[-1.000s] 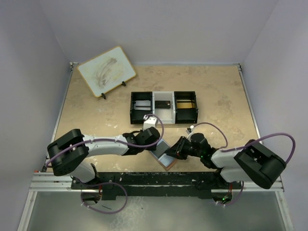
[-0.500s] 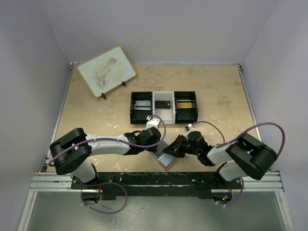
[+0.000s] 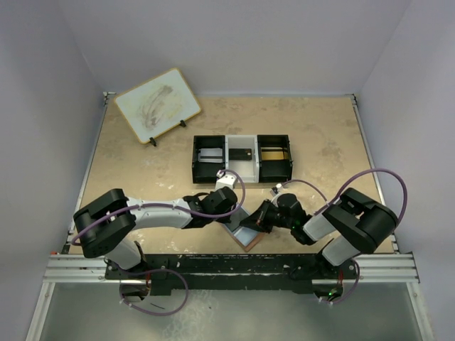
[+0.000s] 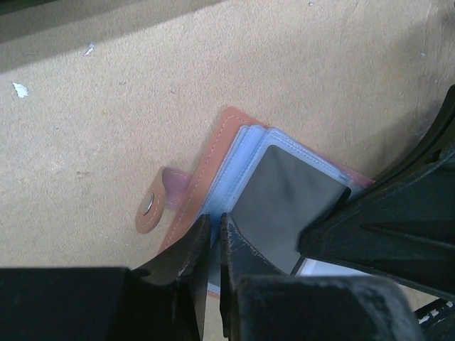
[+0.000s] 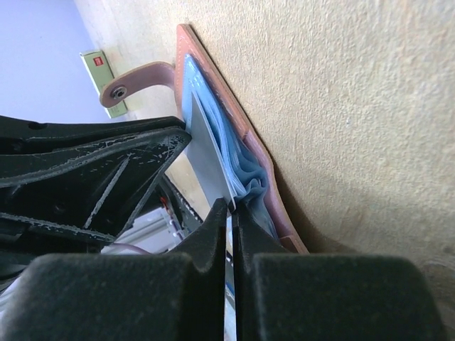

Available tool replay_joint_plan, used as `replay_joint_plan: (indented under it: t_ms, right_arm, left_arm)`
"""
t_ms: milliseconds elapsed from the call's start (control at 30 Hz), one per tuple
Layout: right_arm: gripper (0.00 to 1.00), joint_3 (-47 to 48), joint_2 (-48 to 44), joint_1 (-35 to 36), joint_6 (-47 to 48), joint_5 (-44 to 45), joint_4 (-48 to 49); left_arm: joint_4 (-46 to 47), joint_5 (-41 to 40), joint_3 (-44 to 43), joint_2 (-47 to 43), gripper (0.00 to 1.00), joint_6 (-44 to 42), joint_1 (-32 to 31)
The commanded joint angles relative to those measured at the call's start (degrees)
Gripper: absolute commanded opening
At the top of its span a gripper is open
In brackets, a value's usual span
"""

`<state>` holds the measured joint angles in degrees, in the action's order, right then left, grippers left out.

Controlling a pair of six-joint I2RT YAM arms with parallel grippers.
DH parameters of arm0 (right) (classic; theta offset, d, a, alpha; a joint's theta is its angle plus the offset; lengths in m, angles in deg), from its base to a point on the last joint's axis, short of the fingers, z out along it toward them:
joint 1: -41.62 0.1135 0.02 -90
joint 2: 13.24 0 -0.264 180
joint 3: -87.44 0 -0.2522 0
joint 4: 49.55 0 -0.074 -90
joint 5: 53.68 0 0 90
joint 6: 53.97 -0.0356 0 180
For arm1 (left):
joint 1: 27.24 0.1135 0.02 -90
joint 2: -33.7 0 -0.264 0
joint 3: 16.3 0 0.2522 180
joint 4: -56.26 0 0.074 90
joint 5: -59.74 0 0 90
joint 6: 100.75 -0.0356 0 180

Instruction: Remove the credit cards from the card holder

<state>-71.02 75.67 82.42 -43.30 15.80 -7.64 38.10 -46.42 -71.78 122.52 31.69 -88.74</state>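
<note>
Tan table [image 3: 142, 177]: one card holder [image 4: 213, 149], pinched by left tool [image 4: 213, 226]; right tool [image 5: 229, 207] clamps one credit card [image 5: 206, 160].

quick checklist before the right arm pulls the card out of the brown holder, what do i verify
1. Card holder open, lying on the table: ok.
2. Snap strap lying out to the side, off the blue sleeves: ok.
3. Left gripper bracing the holder, fingers nearly together on its near edge: ok.
4. Right gripper shut on the thin edge of a credit card: ok.
5. Only the card pinched, no sleeve with it: cannot tell.
6. Card out of the holder: not ok, it sits among the sleeves.
</note>
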Motion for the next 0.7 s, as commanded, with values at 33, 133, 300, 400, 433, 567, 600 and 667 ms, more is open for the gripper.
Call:
replay_joint_plan:
  t_ms: [33, 133, 300, 400, 433, 567, 600, 667]
  right_arm:
    - [0.0, -0.8, -0.3, 0.4, 0.6, -0.3, 2.6]
    - [0.0, -2.1, -0.2, 0.3, 0.9, -1.6, 2.9]
    - [0.0, -3.3, -0.4, 0.4, 2.1, -4.5, 2.8]
    - [0.0, -3.4, -1.4, 0.3, 3.1, -4.9, 1.1]
    - [0.0, -3.4, -2.0, 0.3, 3.3, -4.9, 0.5]
    - [0.0, -3.0, -5.6, 0.3, 4.8, -3.8, -4.6]
    - [0.0, -2.7, -6.7, 0.3, 5.6, -3.5, -6.7]
    - [0.0, -2.0, -8.9, 0.3, 7.0, -2.9, -11.0]
  left_arm:
    - [-2.9, -2.5, 0.8, 2.7, 0.05, 3.5, -0.2]
    - [-4.1, -4.4, 1.0, 4.6, 0.03, 5.4, -0.2]
    - [-3.4, -5.7, 2.0, 6.0, 0.02, 7.7, -0.2]
    - [-3.7, -6.2, 2.1, 6.1, 0.02, 8.2, -0.2]
    - [-3.9, -6.4, 2.1, 5.9, 0.02, 8.3, -0.2]
    - [-4.7, -7.4, 2.1, 5.5, 0.01, 8.6, -0.2]
    - [-4.7, -7.5, 2.0, 5.5, 0.01, 8.6, -0.2]
    - [-4.8, -7.6, 1.9, 5.5, 0.01, 8.5, -0.2]
